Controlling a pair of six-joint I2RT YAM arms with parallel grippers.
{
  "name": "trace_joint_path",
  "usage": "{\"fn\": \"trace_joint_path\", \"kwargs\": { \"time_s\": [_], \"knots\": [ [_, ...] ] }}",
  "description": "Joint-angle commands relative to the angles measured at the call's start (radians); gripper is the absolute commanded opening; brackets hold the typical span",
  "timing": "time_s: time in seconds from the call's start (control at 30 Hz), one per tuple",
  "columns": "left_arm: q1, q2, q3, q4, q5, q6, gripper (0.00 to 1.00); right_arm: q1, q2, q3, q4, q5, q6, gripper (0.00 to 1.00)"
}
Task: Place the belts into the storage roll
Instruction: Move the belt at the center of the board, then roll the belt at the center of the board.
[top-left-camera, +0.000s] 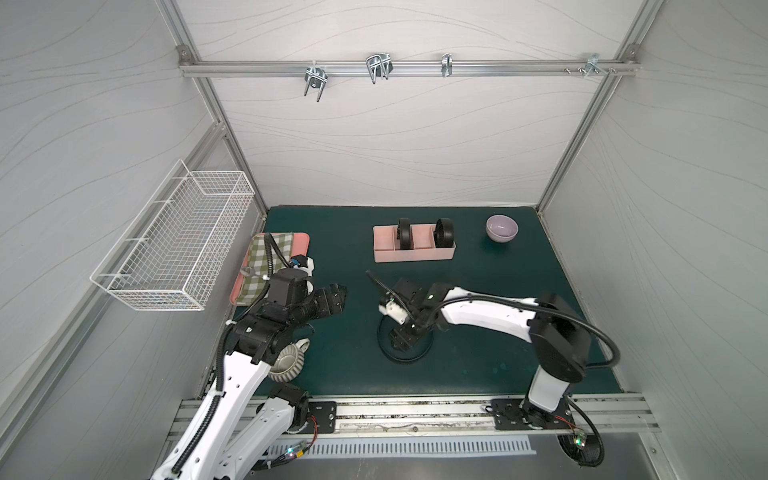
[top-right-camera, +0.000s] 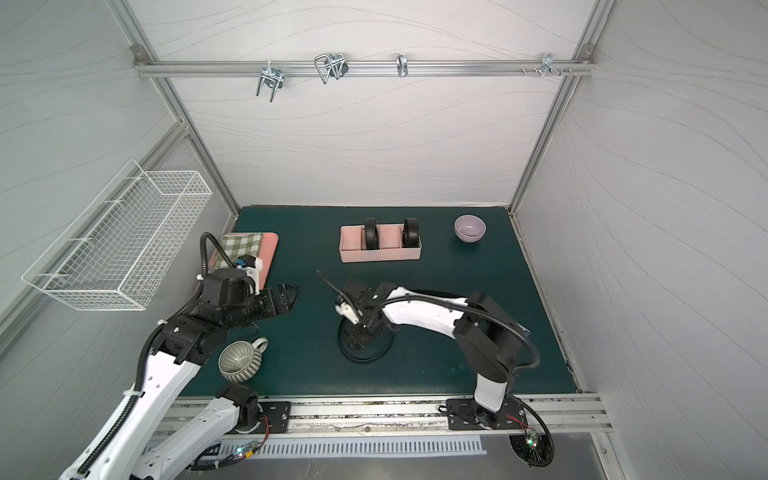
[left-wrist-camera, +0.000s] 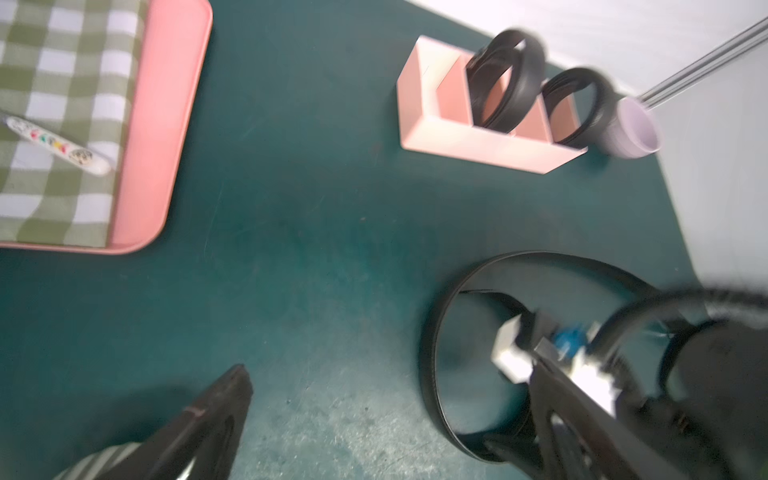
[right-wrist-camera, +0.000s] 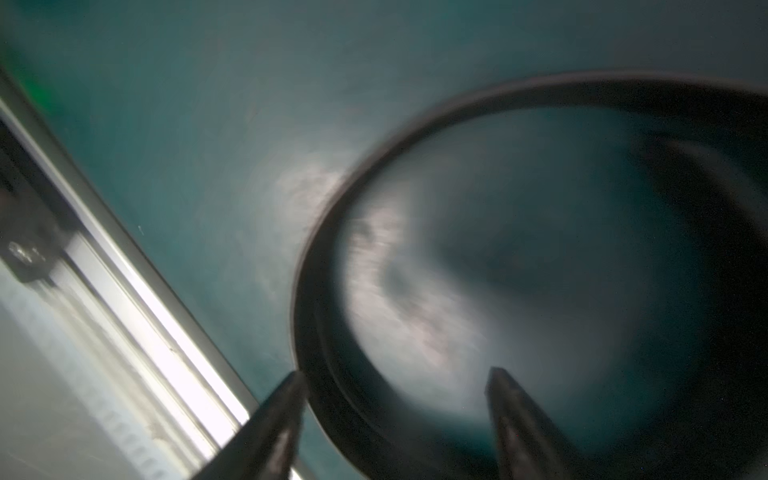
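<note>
Both top views look steeply down from high above the mat edge farthest from the storage roll (top-left-camera: 413, 253), covering the whole green mat (top-left-camera: 478, 332). The left wrist camera faces the storage roll obliquely from mid-range. The right wrist camera sits very close over the loose belt (right-wrist-camera: 311, 299), which lies on the operator side of the storage roll. All four views share this belt.

Pale wavy-lined walls (top-left-camera: 395, 145), green mat (top-left-camera: 332, 232) (scuffed)

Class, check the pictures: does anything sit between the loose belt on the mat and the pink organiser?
Nothing visible does: only bare green mat lies between the loose belt and the organiser.
</note>
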Motion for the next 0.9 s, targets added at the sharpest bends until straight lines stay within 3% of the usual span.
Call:
{"fn": "trace_joint_path", "kwargs": {
  "time_s": [0.0,0.07,0.13,0.23,0.33,0.47,0.5,0.63,0.87],
  "knots": [
    [-0.001,0.083,0.001,0.091,0.159,0.028,0.99,-0.135,-0.181,-0.020,0.002,-0.049,0.048,0.93],
    [-0.010,0.182,0.011,0.125,0.286,0.047,0.99,-0.237,-0.249,-0.028,-0.032,-0.053,0.075,0.99],
    [-0.060,0.255,0.034,0.132,0.304,0.077,0.99,-0.306,-0.309,-0.049,-0.041,-0.037,0.071,0.99],
    [-0.224,0.335,0.078,0.139,0.207,0.177,0.99,-0.444,-0.350,-0.058,-0.094,0.000,0.086,0.99],
    [-0.414,0.470,0.164,0.090,0.079,0.314,0.99,-0.618,-0.389,-0.103,-0.084,-0.081,0.134,0.99],
    [-0.588,0.612,0.194,0.108,0.033,0.625,0.99,-0.768,-0.453,-0.182,-0.042,-0.188,0.182,0.99],
    [-0.616,0.619,0.168,0.169,-0.046,0.689,0.99,-0.782,-0.465,-0.194,-0.042,-0.204,0.182,0.99],
    [-0.608,0.641,0.105,0.332,-0.042,0.954,0.98,-0.795,-0.513,-0.247,-0.038,-0.233,0.191,0.99],
    [-0.605,0.848,0.181,0.335,0.034,1.311,0.97,-0.825,-0.555,-0.331,-0.018,-0.288,0.196,0.99]
  ]
}}
